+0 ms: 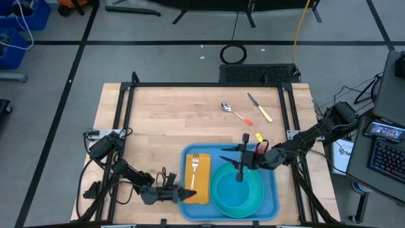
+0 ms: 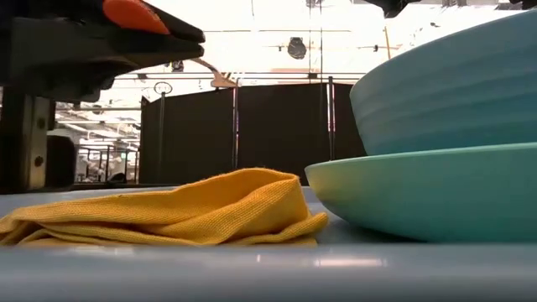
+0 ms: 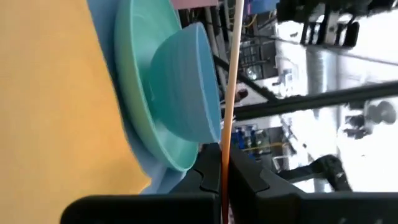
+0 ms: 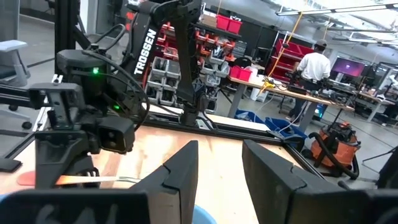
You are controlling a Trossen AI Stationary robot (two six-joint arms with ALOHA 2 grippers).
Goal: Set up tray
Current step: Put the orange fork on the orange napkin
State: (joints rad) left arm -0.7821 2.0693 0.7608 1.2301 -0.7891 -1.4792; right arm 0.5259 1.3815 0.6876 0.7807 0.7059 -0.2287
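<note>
Fork (image 1: pixel 196 166) pinched in left end effector (image 1: pixel 183 194); right end effector (image 1: pixel 241 159) open, empty over tray (image 1: pixel 272 199)

What I can't make out from here

From above, the left gripper (image 1: pixel 187 195) sits over the near end of the orange napkin (image 1: pixel 197 179) on the tray (image 1: pixel 273 204), so I can't see that end of the napkin or whether the fork (image 1: pixel 195 164) handle touches it. In the low view the bowl (image 2: pixel 453 84) and the plate (image 2: pixel 419 195) beside the napkin are cut off by the frame edge, and the dark gripper body above the napkin is cropped too. My left wrist view shows only a thin edge of the fork between the fingers (image 3: pixel 202 180); its tines run out of frame. The person (image 4: pixel 313 67) far beyond the tray is turned away, so I can't see their face.
</note>
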